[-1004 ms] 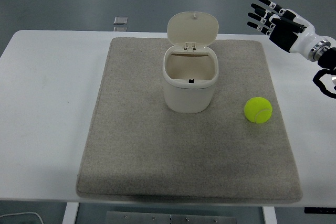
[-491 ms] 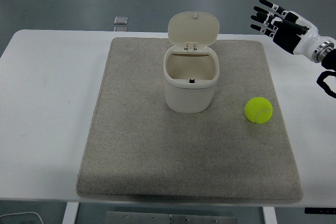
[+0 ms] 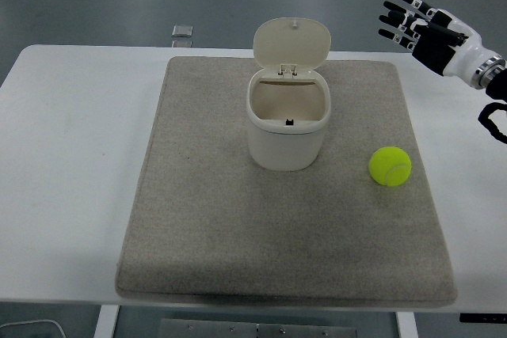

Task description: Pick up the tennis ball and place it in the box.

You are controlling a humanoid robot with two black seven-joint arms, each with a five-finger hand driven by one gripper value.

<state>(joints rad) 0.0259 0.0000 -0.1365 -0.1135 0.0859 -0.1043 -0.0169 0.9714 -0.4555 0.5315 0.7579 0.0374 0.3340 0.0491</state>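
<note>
Risk: the fuzzy yellow-green tennis ball (image 3: 390,166) sits free on the flat grey felt mat (image 3: 206,259); a fingertip landing off-centre would likely nudge it and send it rolling toward the mat's right edge and onto the bare desk.
Risk 2: the small cream plastic box (image 3: 287,128) looks light and has a narrow mouth; a ball released against the rim could bounce back out, and a knock from the hand could shift or tip the box.
Risk 3: the rounded cream hinged lid (image 3: 291,43) stands upright behind the opening; a high approach from the far side could clip it and drop it shut.
Right hand: the black-and-white five-fingered right hand (image 3: 428,31) hovers in the air at upper right, over the desk's far right edge, beyond the mat's far right corner.
Hand opening: fingers (image 3: 398,15) spread apart and extended, pointing left; nothing held, nothing touched.
Ball position: on the right side of the mat, right of the box and a little nearer the camera, apart from it, well apart from the hand.
Box: centre-back of the mat, mouth open, inside looks empty.
Left arm: out of view.
Desk: white desk (image 3: 71,156), mat laid across its middle.
Step judged: reach not begun; hand needs to come down and toward the camera to get over the ball.
</note>
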